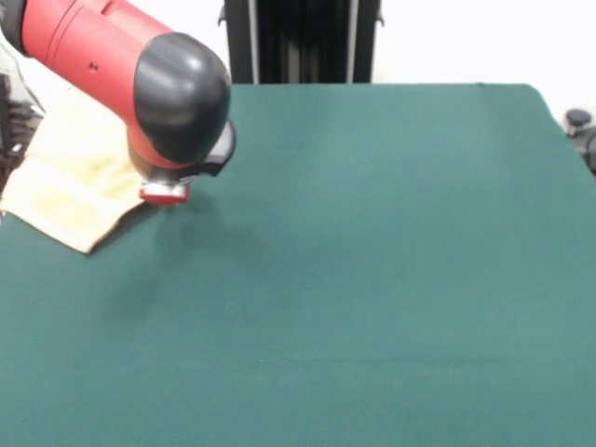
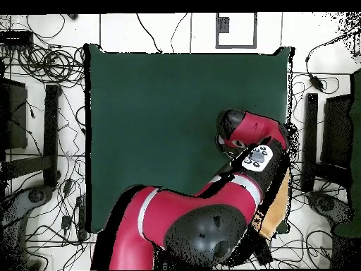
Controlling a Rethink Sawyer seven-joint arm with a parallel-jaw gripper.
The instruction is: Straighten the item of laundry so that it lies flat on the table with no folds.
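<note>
The tan terry towel (image 1: 70, 177) lies rumpled at the far left corner of the dark green table (image 1: 372, 279), with part of it running off the table's left edge. The red and black arm comes down over it. The gripper (image 1: 165, 193) shows only as a small red and white tip under the black joint, at the towel's right edge and close to the cloth. I cannot tell whether it is open or shut. In the overhead view the arm's end (image 2: 233, 130) covers the gripper. Only a tan strip of the towel (image 2: 280, 205) shows past the arm, at the right edge of the table (image 2: 155, 120).
The robot's black pedestal (image 1: 300, 42) stands at the table's far side. A black object (image 1: 579, 126) sits just off the far right corner. Cables (image 2: 42, 63) and dark stands (image 2: 51, 127) lie on the floor round the table.
</note>
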